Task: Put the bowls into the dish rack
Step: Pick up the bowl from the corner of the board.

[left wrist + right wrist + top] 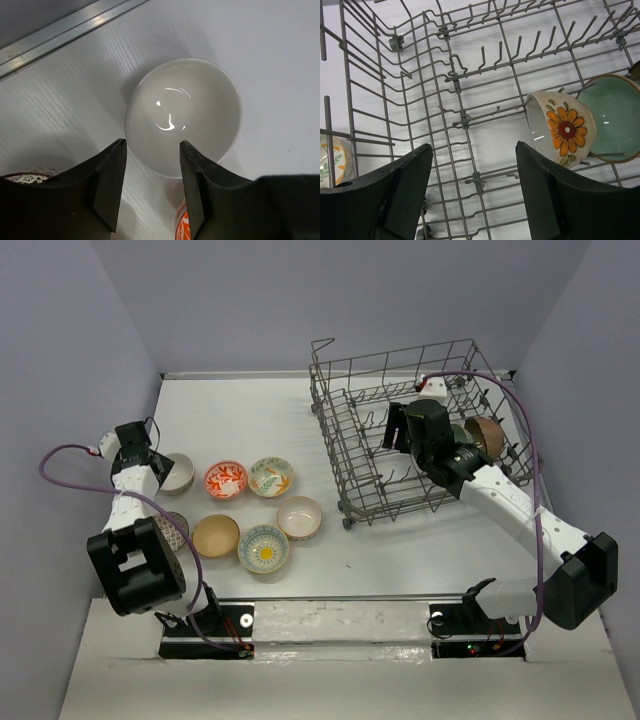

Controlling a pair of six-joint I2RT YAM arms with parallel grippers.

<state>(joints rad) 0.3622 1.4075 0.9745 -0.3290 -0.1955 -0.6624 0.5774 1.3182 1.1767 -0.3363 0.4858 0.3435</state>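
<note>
On the table's (400, 560) left side: L gripper (152, 150) half-open over a white bowl (182, 122); R gripper (473, 147) wide open, holding nothing, inside the dish rack (335, 440).
Your rack is grey wire w/ upright tines & tall sides, at far right, set a bit skew to the table edge; its long axis can't be told. In it, bowls stand on edge: a cream flower bowl (565, 130) w/ mouth to the left in the R wrist view, overlapping a glossy teal bowl (612, 117) whose inside faces the cam, & a brown bowl (487, 433) beside them. The white bowl is glazed, round, mouth up; L fingers (110, 180) straddle its near rim, contact unclear. Near it, mouth up: red-orange patterned bowl (226, 480), cream floral bowl (270, 477), tan bowl (216, 536), blue-rimmed bowl (263, 548) w/ yellow centre.
</note>
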